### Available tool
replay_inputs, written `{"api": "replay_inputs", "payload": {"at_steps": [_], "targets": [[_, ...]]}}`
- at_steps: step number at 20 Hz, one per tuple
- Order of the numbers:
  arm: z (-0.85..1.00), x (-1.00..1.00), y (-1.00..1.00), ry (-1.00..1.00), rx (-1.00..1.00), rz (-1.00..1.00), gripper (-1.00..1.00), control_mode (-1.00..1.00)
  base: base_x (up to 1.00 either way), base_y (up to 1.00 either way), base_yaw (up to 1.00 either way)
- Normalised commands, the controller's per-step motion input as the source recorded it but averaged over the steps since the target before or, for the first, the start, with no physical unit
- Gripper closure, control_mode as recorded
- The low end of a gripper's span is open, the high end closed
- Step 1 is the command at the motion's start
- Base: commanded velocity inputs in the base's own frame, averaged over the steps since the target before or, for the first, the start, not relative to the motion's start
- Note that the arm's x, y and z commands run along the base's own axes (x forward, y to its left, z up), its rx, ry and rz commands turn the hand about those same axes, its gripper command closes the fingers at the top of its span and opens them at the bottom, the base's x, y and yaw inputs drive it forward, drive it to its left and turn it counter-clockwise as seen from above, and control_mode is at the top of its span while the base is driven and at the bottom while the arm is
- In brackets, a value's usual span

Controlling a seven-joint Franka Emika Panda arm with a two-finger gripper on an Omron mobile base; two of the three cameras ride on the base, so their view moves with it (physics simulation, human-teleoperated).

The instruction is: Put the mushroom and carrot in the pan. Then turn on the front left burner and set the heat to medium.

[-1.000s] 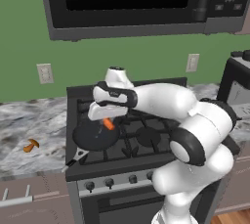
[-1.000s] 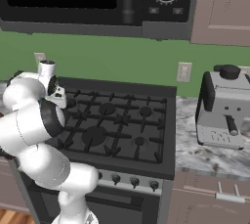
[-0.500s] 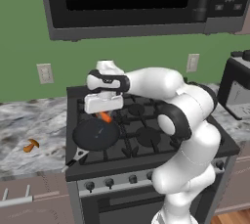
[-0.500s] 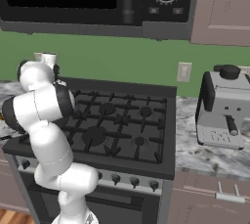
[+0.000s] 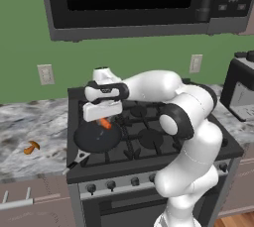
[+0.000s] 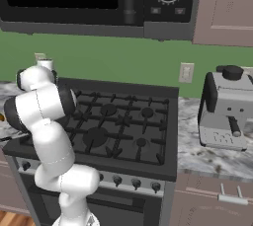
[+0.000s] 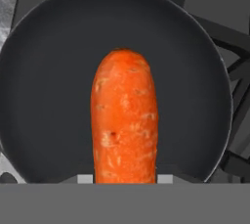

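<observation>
The pan (image 5: 96, 137) is a round dark frying pan on the stove's front left, its handle (image 5: 77, 160) pointing to the front edge. It covers the front left burner. My gripper (image 5: 103, 120) hangs just above the pan, shut on the carrot (image 5: 104, 123), a stubby bright orange piece. In the hand view the carrot (image 7: 125, 120) points out over the middle of the pan (image 7: 49, 71), which has nothing in it. The mushroom (image 5: 31, 146), small and brownish-orange, lies on the marble counter left of the stove, well away from the gripper.
The black gas stove (image 5: 149, 141) has a row of knobs (image 5: 111, 185) along its front. A microwave (image 5: 139, 3) hangs low above the stove. A coffee machine (image 6: 225, 106) stands on the counter to the right. The marble counter (image 5: 30, 122) stretches left of the stove.
The hand with the carrot has drifted slightly left and now sits over the pan. The arm's upper links have swung round behind it. The mushroom has not moved.
</observation>
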Motion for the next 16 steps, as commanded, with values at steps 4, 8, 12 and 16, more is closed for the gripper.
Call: {"api": "replay_inputs", "payload": {"at_steps": [4, 8, 12, 16], "targets": [[-0.36, 0.00, 0.07, 0.00, -0.04, 0.00, 1.00, -1.00, 0.00, 0.00, 0.00], [-0.30, 0.00, 0.02, 0.00, -0.03, 0.00, 1.00, -1.00, 0.00, 0.00, 0.00], [-0.23, 0.00, 0.00, 0.00, -0.03, 0.00, 1.00, -1.00, 0.00, 0.00, 0.00], [-0.07, 0.00, 0.00, 0.00, -0.02, 0.00, 1.00, -1.00, 0.00, 0.00, 0.00]]}}
